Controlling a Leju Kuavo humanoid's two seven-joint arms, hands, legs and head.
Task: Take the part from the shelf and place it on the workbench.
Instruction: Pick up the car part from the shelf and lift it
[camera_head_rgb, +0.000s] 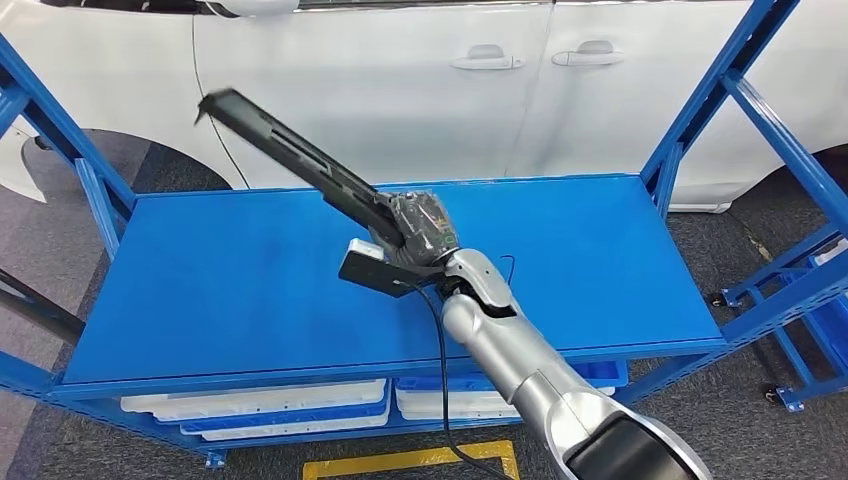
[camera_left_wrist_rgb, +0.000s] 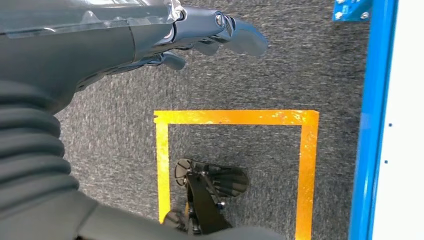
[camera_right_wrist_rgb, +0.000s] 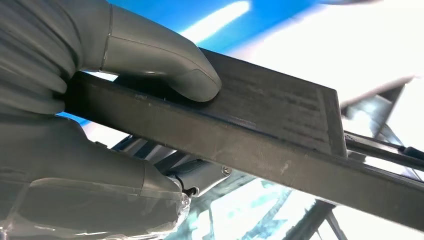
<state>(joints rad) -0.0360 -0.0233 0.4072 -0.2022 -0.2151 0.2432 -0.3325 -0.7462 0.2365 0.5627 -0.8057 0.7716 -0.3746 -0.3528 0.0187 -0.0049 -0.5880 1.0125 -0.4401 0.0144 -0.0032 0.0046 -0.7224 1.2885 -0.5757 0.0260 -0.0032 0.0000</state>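
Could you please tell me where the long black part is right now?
In the head view, the long black part is gripped at its lower end by the right hand, above the middle of the blue shelf top, slanting up toward the white car.

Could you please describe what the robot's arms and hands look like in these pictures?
The right arm is silver with rounded segments and a black cable along it. The right robot hand is dark under clear plastic wrap. The left robot hand has a grey ribbed cover and lighter, blue-grey fingers.
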